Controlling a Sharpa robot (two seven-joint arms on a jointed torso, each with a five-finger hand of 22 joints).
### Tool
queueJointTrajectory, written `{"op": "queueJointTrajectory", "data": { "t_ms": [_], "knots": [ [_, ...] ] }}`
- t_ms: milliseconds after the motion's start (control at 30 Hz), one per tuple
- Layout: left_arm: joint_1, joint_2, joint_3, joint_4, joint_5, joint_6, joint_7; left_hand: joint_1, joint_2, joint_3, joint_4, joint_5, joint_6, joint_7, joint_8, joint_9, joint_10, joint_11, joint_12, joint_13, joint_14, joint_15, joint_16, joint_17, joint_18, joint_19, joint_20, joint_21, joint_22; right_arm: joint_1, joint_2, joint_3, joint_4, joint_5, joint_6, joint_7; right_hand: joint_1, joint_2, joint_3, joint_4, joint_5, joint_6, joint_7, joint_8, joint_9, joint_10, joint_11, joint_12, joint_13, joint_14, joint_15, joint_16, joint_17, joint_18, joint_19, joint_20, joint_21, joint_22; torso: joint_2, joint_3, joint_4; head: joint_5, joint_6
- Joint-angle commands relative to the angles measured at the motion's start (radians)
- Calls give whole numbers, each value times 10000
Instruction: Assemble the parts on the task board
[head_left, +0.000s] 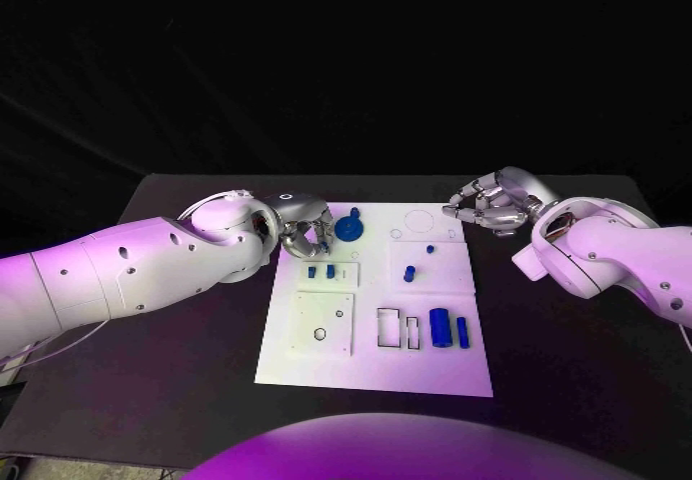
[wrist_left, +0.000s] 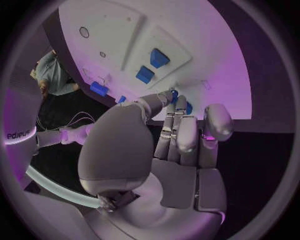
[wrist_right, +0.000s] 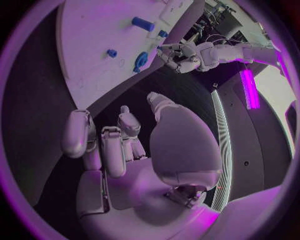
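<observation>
Blue and round, the gear-like part (head_left: 353, 228) lies on the task board (head_left: 433, 375) near the board's far left corner, and the left hand (head_left: 302, 232) sits just beside it at the board's left edge, fingers curled toward it. In the left wrist view the fingertips (wrist_left: 174, 96) appear to close on a small blue piece at the board's edge, though whether it is truly pinched or only touched cannot be told. The part lies from this hand toward the board's middle, so the coming move looks like a short reach inward, not a long carry. Two small blue blocks (head_left: 322, 270) sit just nearer the robot than the round part, above a square inset plate (head_left: 323, 323). Toward the board's right side stands a small blue peg (head_left: 410, 272), and two blue cylinders (head_left: 450, 330) lie on their sides beside empty rectangular slots (head_left: 392, 328). The right hand (head_left: 490, 206) hovers off the board's far right corner, well apart from the round part, fingers loosely curled and holding nothing. The left hand is plainly the nearer one, so this step likely falls to it.
</observation>
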Motion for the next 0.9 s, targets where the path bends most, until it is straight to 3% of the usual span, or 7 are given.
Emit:
{"op": "queueJointTrajectory", "data": {
  "t_ms": [33,900],
  "knots": [
    [-2,43,4,12,113,181,134,-101,-20,-12,-38,25,-2,22,-17,-14,1,27,-34,-16,88,3,9,-22,-128,27,-12,-30,1474,-11,13,1,2,-101,25,78,61,75,-55,-21,64,19,-23,54,9,70,34,34,-9,492,45,-45,1174,103,-82,-1,-37,965,10,6,-3,10,5],
    [-5,145,-19,-77,60,688,-67,-110,-2,-7,-44,20,5,21,-20,-18,18,25,-25,-23,79,3,17,-14,-126,10,-10,-35,1471,-21,16,1,-7,-102,21,76,61,75,-55,-21,64,19,-23,54,9,70,34,34,-9,492,45,-45,1174,103,-82,-1,-37,965,-1,1,-6,-9,-50]
  ]
}}
